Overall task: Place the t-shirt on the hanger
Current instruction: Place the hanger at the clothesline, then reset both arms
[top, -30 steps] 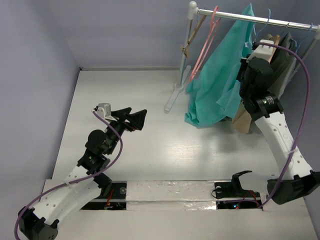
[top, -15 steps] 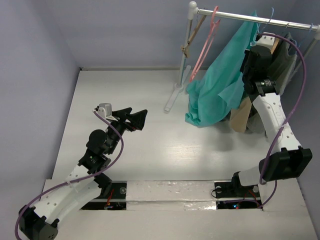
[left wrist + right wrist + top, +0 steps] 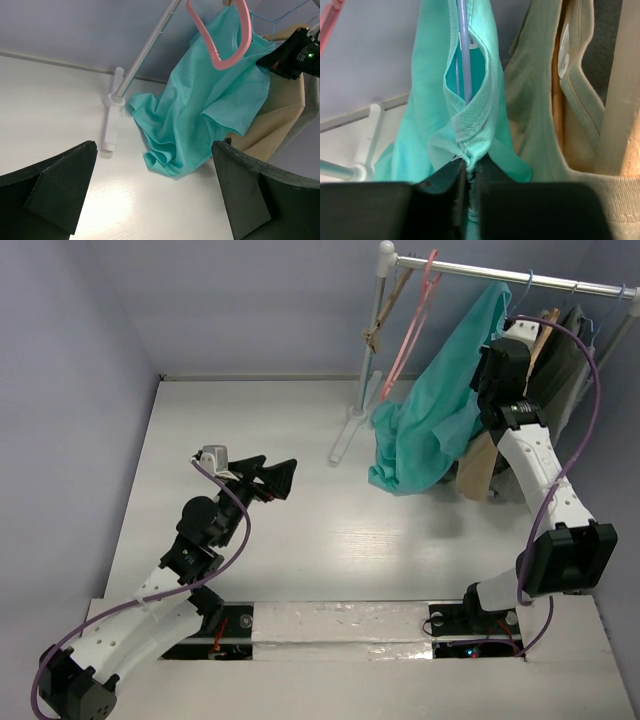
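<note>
From above my right claw (image 3: 468, 176) is lost behind its wrist, and the hanger (image 3: 465, 50) leaves my wrist view's top edge, shoulders probably inside the t-shirt (image 3: 427, 115).

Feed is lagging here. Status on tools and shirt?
Left tool open above table. Right tool shut on shirt collar at hanger. Tan garment crowds right.

The counter (image 3: 250, 440) is a flat white surface, closed off by pale walls (image 3: 80, 360) on its left and far sides. The narrow white foot (image 3: 342, 445) of the clothes rack lies flat on the counter toward the far right, and the rack's post (image 3: 372, 340) rises from this foot. The bunched lower folds of the teal t-shirt (image 3: 400, 475) rest on the counter just to the right of the foot, without touching it.
</note>
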### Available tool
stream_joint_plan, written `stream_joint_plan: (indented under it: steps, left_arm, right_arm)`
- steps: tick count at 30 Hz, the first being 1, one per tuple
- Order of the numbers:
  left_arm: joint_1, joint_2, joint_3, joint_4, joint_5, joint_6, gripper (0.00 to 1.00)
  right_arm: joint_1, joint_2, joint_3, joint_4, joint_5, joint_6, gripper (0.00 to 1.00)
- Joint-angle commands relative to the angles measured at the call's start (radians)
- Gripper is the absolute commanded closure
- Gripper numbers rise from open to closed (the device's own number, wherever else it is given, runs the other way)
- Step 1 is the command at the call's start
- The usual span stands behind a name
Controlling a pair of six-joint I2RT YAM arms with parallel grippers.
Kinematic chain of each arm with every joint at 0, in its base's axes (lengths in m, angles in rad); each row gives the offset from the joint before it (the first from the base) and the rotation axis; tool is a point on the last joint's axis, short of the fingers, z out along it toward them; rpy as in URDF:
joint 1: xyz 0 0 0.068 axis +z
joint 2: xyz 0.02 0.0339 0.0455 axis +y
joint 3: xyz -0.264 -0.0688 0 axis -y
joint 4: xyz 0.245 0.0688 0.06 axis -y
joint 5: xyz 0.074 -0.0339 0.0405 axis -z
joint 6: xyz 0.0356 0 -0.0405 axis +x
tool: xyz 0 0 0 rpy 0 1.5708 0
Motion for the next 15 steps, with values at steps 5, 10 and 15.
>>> stream_joint_plan:
  steps: [5, 10, 15]
  left_arm:
    - [-0.005, -0.005, -0.012, 0.061, -0.001, 0.011, 0.01]
    - [-0.005, 0.001, -0.012, 0.064, -0.01, 0.009, 0.01]
    - [-0.005, 0.004, -0.009, 0.061, -0.038, 0.002, 0.01]
  right_arm:
    - [-0.006, -0.141, -0.079, 0.058, -0.046, 0.071, 0.19]
    - [-0.006, -0.327, -0.174, 0.044, -0.118, 0.149, 0.0]
    - [-0.006, -0.552, -0.315, 0.042, -0.213, 0.243, 0.0]
